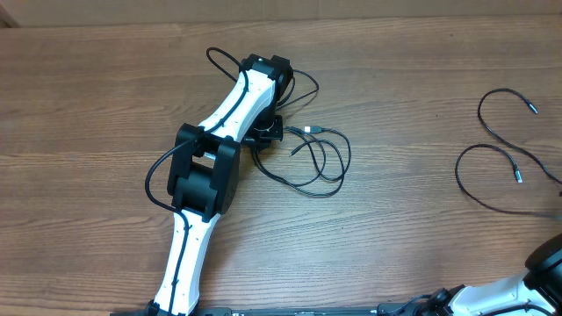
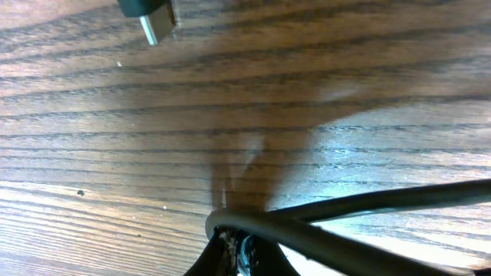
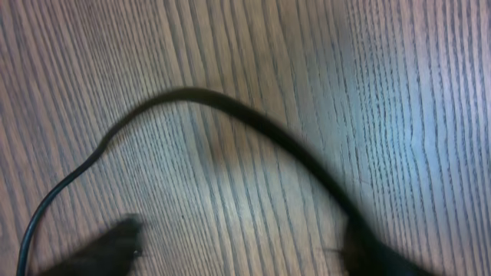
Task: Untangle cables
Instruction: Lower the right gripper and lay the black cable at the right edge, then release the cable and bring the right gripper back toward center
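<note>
Black cable (image 2: 399, 200) bends sharply at the left gripper (image 2: 234, 257), seemingly clamped there, within the tangle (image 1: 316, 158) at mid-table (image 1: 421, 70). Two loose cables (image 1: 492, 158) lie right. The right gripper (image 3: 245, 251) is parted.

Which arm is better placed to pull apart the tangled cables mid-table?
Left. The left gripper sits at the tangled cables; the right arm shows only at the frame's corner, well apart from them.

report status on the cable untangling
left gripper at tangled cables, grip unclear. right gripper over a loose cable, blurred. nothing blocking.
</note>
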`<state>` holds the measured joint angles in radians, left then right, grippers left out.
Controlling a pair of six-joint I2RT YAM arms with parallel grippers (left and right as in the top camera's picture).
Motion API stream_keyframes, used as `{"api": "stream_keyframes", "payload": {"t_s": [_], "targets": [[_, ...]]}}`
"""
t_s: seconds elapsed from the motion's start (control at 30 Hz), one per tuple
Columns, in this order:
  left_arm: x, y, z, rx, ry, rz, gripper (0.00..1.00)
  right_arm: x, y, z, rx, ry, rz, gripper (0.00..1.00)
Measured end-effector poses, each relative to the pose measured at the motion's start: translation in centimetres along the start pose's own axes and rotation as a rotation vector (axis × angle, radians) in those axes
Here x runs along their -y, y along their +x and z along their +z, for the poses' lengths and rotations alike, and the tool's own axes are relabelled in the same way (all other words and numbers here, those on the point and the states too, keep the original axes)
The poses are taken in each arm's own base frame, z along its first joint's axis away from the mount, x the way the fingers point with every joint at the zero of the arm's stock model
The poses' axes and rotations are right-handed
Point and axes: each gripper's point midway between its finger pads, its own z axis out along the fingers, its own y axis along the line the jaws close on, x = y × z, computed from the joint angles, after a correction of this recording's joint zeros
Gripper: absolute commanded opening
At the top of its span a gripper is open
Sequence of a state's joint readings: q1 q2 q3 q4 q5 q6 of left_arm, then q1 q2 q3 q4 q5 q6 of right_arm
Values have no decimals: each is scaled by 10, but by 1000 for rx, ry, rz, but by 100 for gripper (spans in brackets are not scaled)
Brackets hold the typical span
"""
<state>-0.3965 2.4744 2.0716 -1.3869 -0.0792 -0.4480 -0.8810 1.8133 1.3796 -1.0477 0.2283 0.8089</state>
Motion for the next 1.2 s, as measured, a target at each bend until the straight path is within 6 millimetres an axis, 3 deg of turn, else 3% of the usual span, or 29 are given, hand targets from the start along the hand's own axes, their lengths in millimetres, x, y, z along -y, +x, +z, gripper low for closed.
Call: {"api": "stream_keyframes", "payload": {"t_s": [0.3,0.4,0.43,0.53,0.73,0.9,1.03,1.2], "targets": [[-11,-1,0,-8,-17,-2,43,-2,2,0,0,-4,-53,100],[-11,-2,0,-10,-2,23,54,-21,15,-4,-18,-60,-155,100],[-12,-2,-1,-8,-1,23,54,-28,21,-5,-24,-80,-203,100],[-13,-4,-1,-6,4,30,54,-72,65,-18,-59,-220,-495,100],[-13,-4,-1,-5,5,33,55,-101,122,-34,-76,-302,-791,100],[-13,-4,-1,-5,5,33,55,-100,124,-34,-48,-271,-825,100],[-13,-4,-1,-5,5,33,55,-100,120,-33,-63,-282,-747,100],[-13,-4,-1,-5,5,34,55,-71,90,-22,-87,-185,-576,100]]}}
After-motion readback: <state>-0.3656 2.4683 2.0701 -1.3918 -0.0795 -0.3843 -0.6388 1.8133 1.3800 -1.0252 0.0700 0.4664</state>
